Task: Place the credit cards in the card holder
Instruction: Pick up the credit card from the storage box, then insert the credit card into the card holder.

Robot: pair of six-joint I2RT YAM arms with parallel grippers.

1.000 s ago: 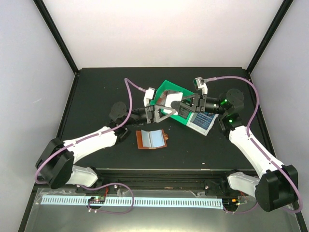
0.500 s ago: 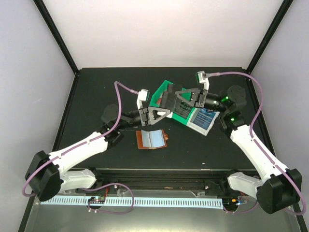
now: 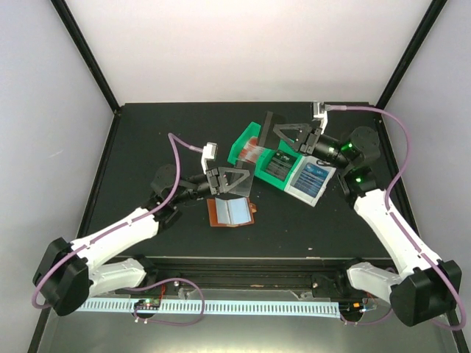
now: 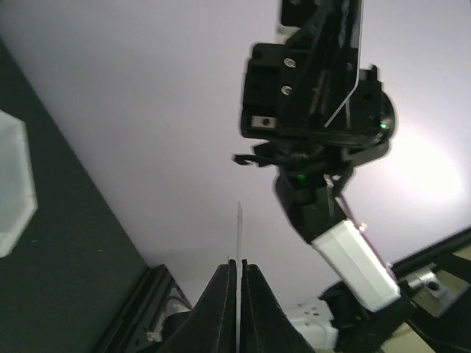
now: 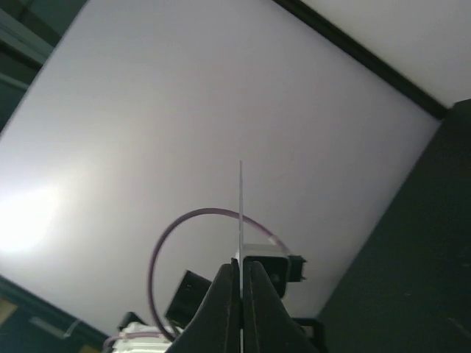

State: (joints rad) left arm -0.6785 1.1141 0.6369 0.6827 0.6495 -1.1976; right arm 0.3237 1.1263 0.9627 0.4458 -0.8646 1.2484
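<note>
The card holder (image 3: 232, 212), a brown leather wallet, lies open on the black table with its pale blue inside up. My left gripper (image 3: 246, 181) hovers just above its far edge, shut on a thin credit card (image 3: 239, 187) seen edge-on in the left wrist view (image 4: 238, 228). My right gripper (image 3: 274, 129) is raised over the green bin (image 3: 243, 140), shut on a dark credit card (image 3: 266, 121) that is edge-on in the right wrist view (image 5: 241, 206). Red cards (image 3: 252, 151) lie in the green bin.
A white bin (image 3: 318, 195) with a blue printed card (image 3: 309, 175) lies right of the green bin, under my right arm. The black frame posts and pale walls close in the table on three sides.
The two grippers, together over the green bin a second ago, have drawn apart. The left moved down-left toward the card holder with a card. The right pulled back to the right with a card.
</note>
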